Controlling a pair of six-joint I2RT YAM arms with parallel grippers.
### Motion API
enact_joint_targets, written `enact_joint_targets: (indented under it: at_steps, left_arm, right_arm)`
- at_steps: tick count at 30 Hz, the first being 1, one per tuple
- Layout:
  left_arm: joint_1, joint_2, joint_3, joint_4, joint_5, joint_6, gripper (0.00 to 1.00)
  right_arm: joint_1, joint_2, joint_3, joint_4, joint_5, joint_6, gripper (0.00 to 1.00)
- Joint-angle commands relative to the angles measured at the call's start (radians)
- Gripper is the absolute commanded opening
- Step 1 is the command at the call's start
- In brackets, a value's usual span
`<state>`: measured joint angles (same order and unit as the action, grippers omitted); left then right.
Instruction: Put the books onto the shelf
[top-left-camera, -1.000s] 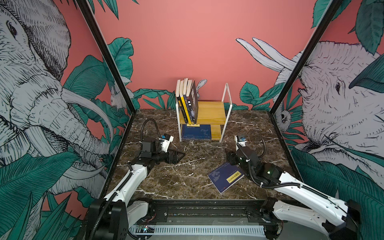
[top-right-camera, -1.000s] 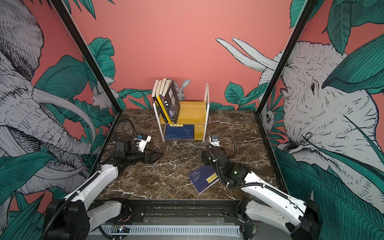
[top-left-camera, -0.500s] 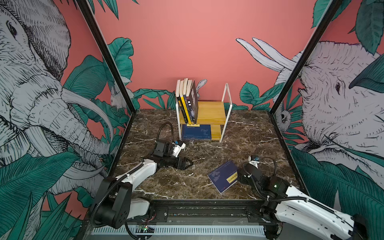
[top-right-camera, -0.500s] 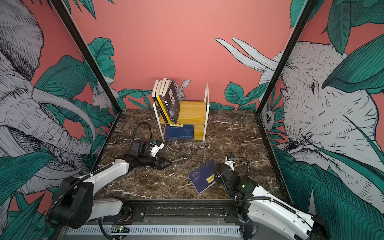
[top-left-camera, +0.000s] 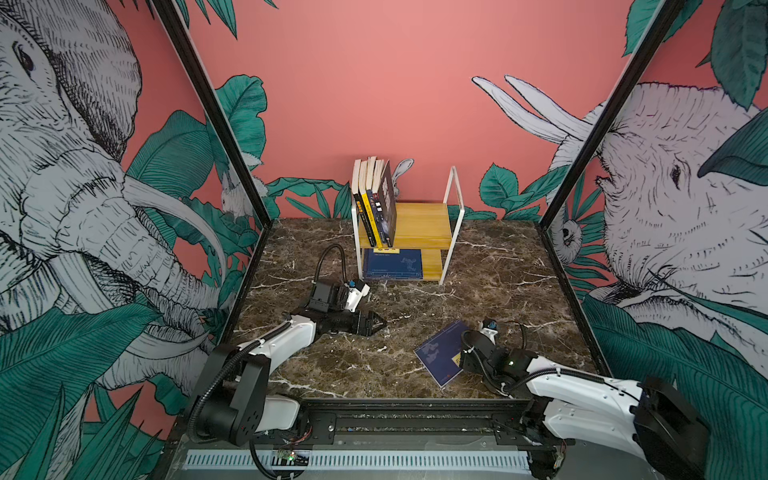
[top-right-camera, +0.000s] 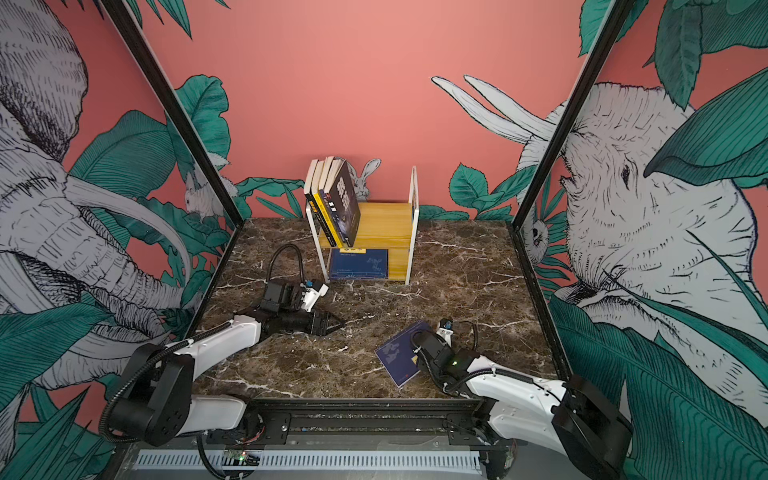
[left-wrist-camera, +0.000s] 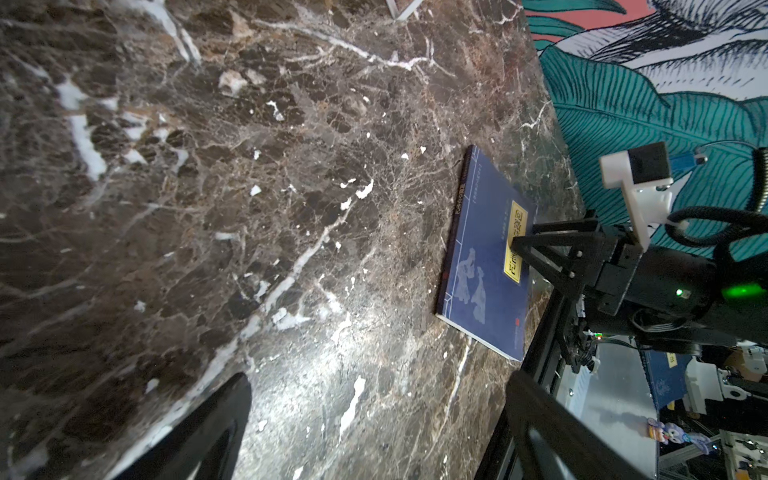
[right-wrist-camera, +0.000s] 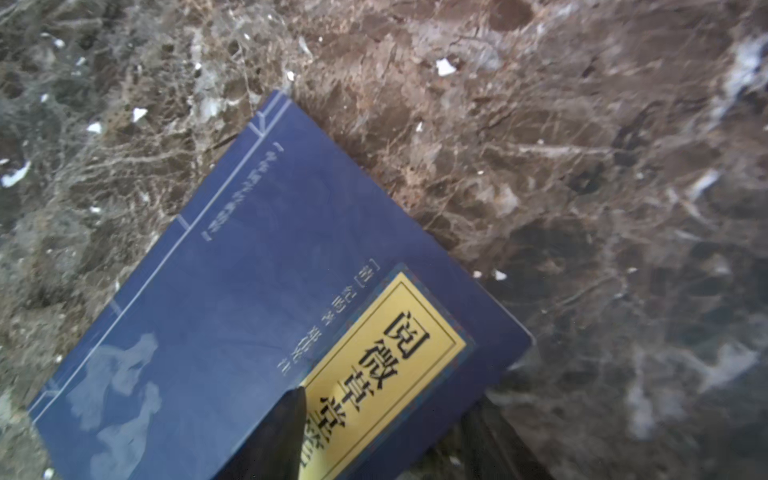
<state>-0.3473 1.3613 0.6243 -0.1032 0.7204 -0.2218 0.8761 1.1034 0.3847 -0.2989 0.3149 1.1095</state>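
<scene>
Navy book (top-left-camera: 440, 353) lying well before shelf (top-left-camera: 428, 224), right gripper (left-wrist-camera: 525, 237) astride its labelled edge, clamp unverifiable, left gripper (top-left-camera: 379, 323) nearer shelf, fingers wide apart.

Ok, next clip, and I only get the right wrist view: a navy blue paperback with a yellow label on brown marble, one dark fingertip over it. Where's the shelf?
Observer: At the back of the brown marble table, away from the navy blue paperback with a yellow label, stands a small two-tier wooden shelf with white wire ends.
Operator: Anything on its upper board?
Observer: Several thin paperbacks stand there, leaning at its left end.
Operator: And the left tool?
Observer: The left tool is open and empty, low over bare marble, apart from the navy book.
</scene>
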Motion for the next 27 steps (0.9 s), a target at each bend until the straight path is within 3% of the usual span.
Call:
enact_joint_targets:
  at_steps: [1, 9, 20, 27]
  left_arm:
    - [-0.012, 0.017, 0.035, 0.004, 0.0, -0.024, 0.96]
    - [-0.037, 0.059, 0.041, 0.027, -0.02, -0.073, 0.97]
    - [-0.057, 0.123, 0.018, 0.044, -0.09, -0.214, 0.97]
    - [-0.064, 0.202, 0.024, 0.074, -0.077, -0.325, 0.94]
  right_arm:
    - [-0.005, 0.06, 0.014, 0.134, -0.036, 0.005, 0.53]
    - [-0.006, 0.256, 0.129, 0.272, -0.096, -0.089, 0.32]
    - [0.0, 0.56, 0.316, 0.434, -0.253, -0.103, 0.34]
    - [0.024, 0.565, 0.312, 0.447, -0.248, -0.091, 0.36]
